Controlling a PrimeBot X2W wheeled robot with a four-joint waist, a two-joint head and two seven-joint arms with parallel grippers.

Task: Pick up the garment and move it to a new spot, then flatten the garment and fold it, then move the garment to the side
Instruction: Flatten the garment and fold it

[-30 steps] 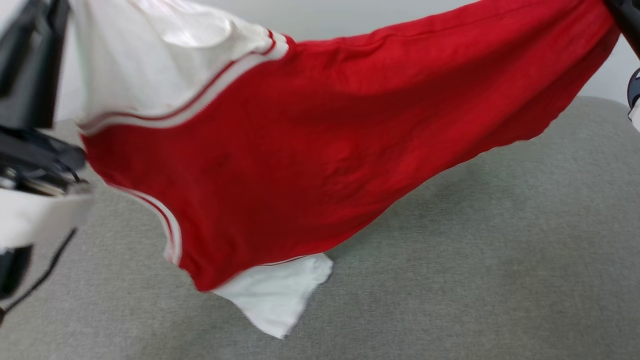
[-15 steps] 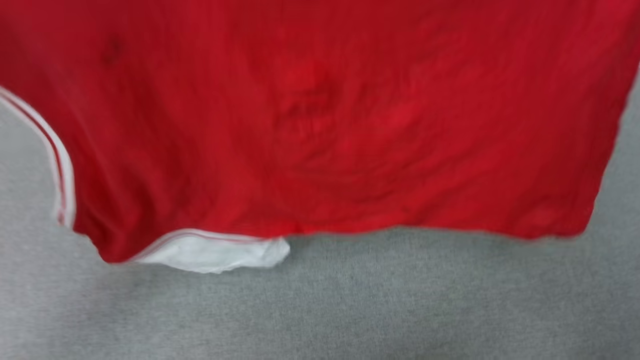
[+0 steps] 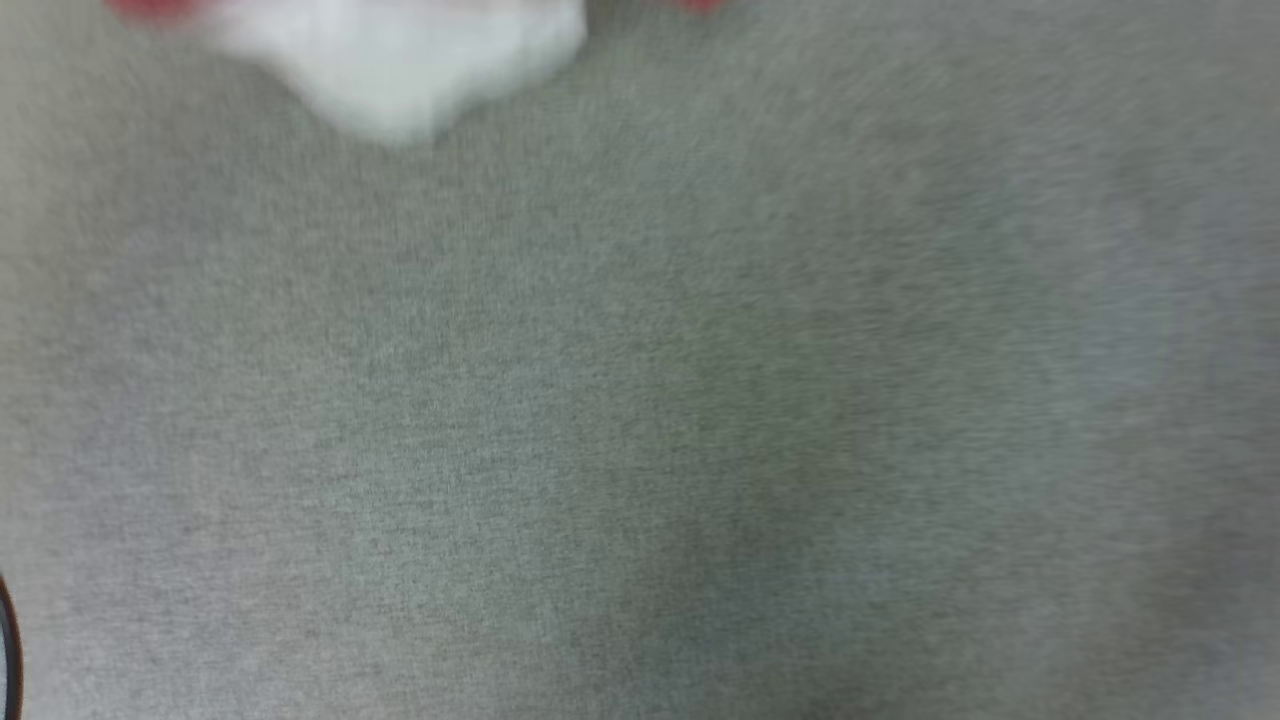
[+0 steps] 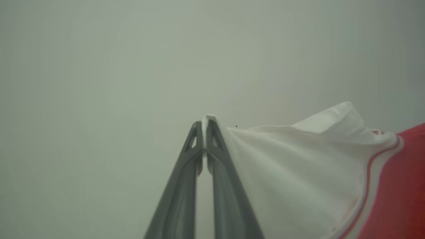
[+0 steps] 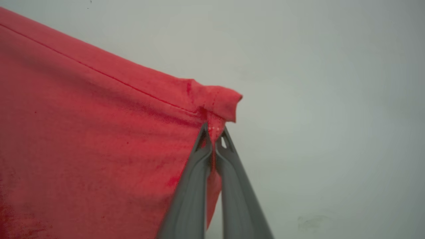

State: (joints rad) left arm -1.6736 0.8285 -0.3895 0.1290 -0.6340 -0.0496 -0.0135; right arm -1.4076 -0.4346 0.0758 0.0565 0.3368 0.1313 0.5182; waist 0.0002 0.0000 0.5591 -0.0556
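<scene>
**Item 1:** the garment [image 4: 298,172], with a red body, a white short sleeve and red-and-white striped trim along the seam. We find it raised and stretched between the two grippers.

**Item 2:** left gripper [image 4: 204,127]. Its fingers are pressed together on a small fold of the white sleeve edge, which pokes out just past the tips.

**Item 3:** right gripper [image 5: 214,132]. Its fingers pinch a bunched corner of the red hem, and the stitched hem line runs off to that view's upper left.

**Item 4:** grey cloth-covered bench [image 3: 640,400], blurred in the head view. We note a white sleeve end and slivers of red at that view's top edge. We cannot tell whether they touch the bench.

**Item 5:** plain pale backdrop [image 4: 99,66] behind both grippers.
</scene>
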